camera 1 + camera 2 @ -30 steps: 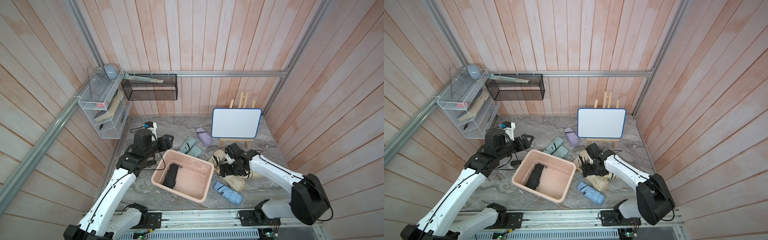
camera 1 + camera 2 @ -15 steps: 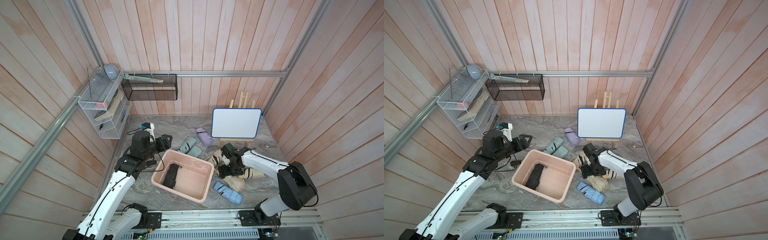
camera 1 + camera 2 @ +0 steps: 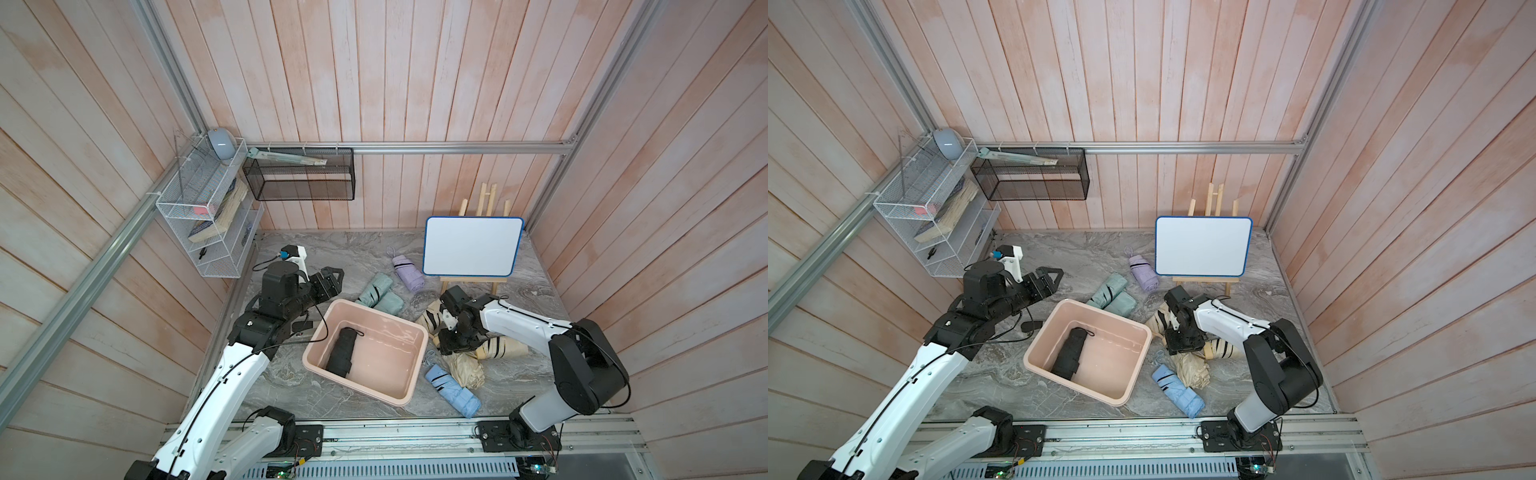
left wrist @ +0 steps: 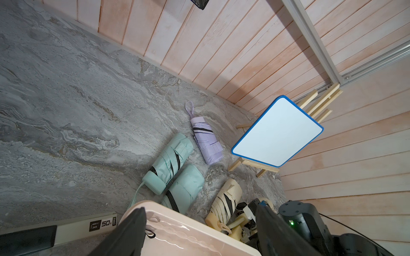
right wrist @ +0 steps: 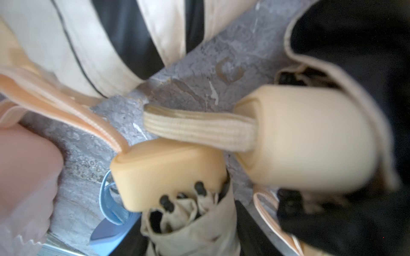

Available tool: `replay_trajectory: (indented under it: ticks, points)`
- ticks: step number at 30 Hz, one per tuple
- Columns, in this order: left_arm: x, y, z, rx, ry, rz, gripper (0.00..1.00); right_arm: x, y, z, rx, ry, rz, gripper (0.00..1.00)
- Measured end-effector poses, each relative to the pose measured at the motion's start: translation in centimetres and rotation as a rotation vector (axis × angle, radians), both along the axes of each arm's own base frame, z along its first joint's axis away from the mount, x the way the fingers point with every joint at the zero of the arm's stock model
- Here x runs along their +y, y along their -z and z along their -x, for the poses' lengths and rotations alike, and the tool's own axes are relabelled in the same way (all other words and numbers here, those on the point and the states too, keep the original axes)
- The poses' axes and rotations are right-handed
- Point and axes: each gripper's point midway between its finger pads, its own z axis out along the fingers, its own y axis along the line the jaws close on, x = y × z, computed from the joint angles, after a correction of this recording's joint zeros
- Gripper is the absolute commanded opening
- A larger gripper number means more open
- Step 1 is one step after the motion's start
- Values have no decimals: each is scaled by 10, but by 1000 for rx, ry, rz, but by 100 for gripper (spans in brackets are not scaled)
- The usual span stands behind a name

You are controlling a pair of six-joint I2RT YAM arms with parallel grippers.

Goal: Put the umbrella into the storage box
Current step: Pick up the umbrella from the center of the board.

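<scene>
Right of the storage box (image 3: 382,316), the right tool (image 3: 451,345) sits among the cream umbrellas (image 3: 503,348), grip impossible to tell, far nearer them than the released left tool (image 3: 336,277)

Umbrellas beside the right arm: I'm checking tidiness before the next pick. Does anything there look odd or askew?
Yes. The tan umbrella next to the blue umbrella looks crumpled, its fabric loose and bunched rather than rolled tight like the striped cream umbrella beside it.

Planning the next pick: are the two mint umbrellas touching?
Touching. The left wrist view shows the far mint umbrella lying against the near mint umbrella, sides pressed together.
</scene>
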Motion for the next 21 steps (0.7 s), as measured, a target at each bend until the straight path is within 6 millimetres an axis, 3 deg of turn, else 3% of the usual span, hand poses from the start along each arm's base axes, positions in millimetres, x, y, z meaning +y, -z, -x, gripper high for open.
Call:
replay_trajectory:
  ticks: [12,16,21]
  points:
    - [-11,-16,-6,-58,41,53,80,-2,-74,-2,-198,115,-134,20]
    - [-8,7,-10,42,45,-43,80,-8,-92,4,-211,186,-148,20]
    - [-2,38,-22,200,83,-228,87,-7,-130,2,-259,279,-213,19]
